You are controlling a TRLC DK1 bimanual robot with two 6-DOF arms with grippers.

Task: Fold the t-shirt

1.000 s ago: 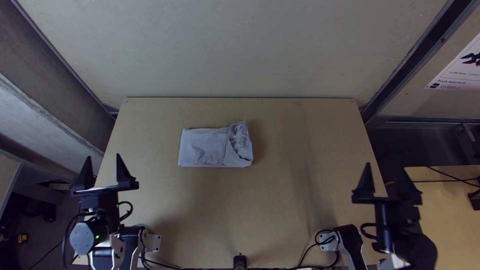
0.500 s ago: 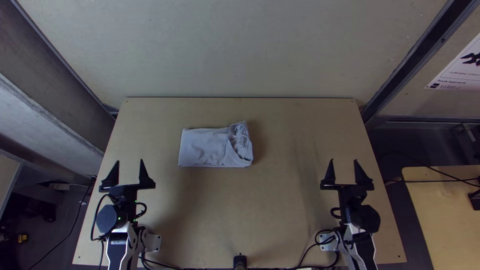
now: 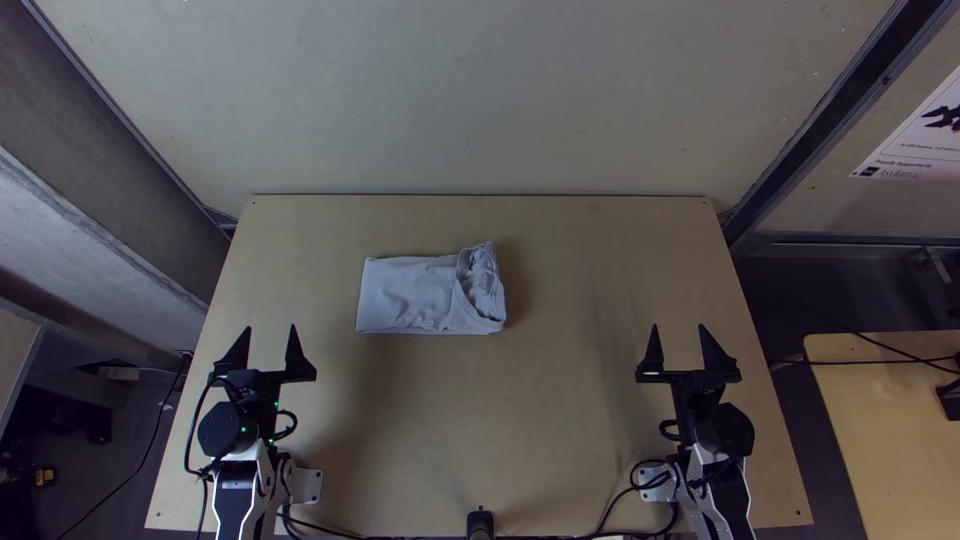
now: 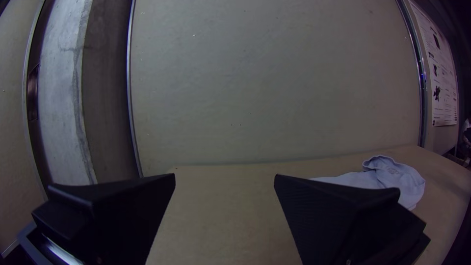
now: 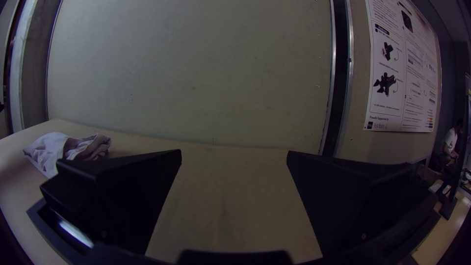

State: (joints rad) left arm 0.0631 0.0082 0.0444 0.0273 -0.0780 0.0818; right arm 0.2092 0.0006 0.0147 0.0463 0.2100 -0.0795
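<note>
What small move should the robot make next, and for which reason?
Probably draw the left gripper and the right gripper slightly farther back from the t-shirt: both are open, empty and clear of it, and it already lies folded into a compact bundle.

T-shirt (image 3: pixel 410 295): pale grey-blue, folded.
Lies flat as a rectangular bundle on the table (image 3: pixel 560 420); right end bunched.

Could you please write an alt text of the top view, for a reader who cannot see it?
A light grey t-shirt, folded into a compact rectangle with a bunched right end, lies on a light wooden table. Nearer the table's front, the left gripper and right gripper stand open on either side, both apart from the cloth.
</note>
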